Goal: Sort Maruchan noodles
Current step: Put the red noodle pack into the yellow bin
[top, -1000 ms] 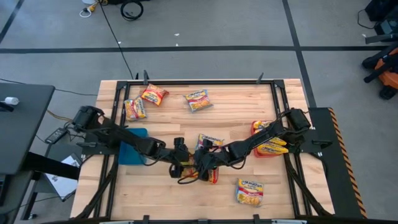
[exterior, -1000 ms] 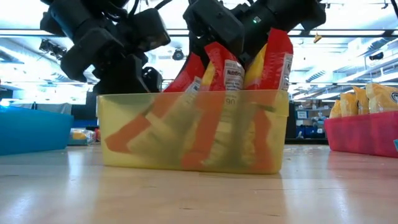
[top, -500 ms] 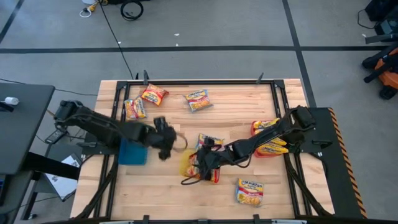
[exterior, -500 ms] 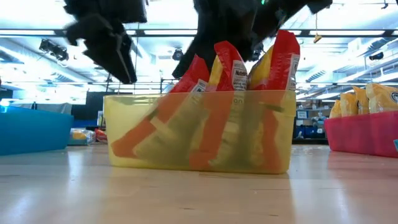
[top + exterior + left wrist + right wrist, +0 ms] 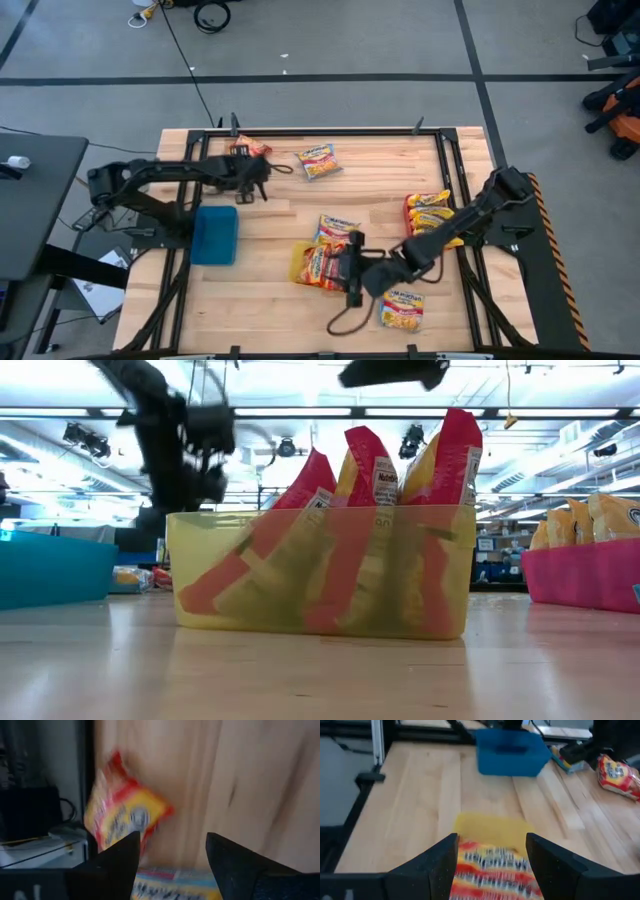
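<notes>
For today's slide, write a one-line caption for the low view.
Red-orange noodle packets stand upright in the yellow tray, flanked by a blue tray and a red tray.

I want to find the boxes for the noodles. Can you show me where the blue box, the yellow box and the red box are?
blue tray (image 5: 214, 234), high view, middle of its floor.
yellow tray (image 5: 320, 575), low view, front wall.
red tray (image 5: 585, 575), low view, front wall.

Blue tray (image 5: 214, 234): I see it at nine o'clock on the table.
Yellow tray (image 5: 318, 570): near centre.
Red tray (image 5: 585, 574): three o'clock, probably pinkish-red.
</notes>
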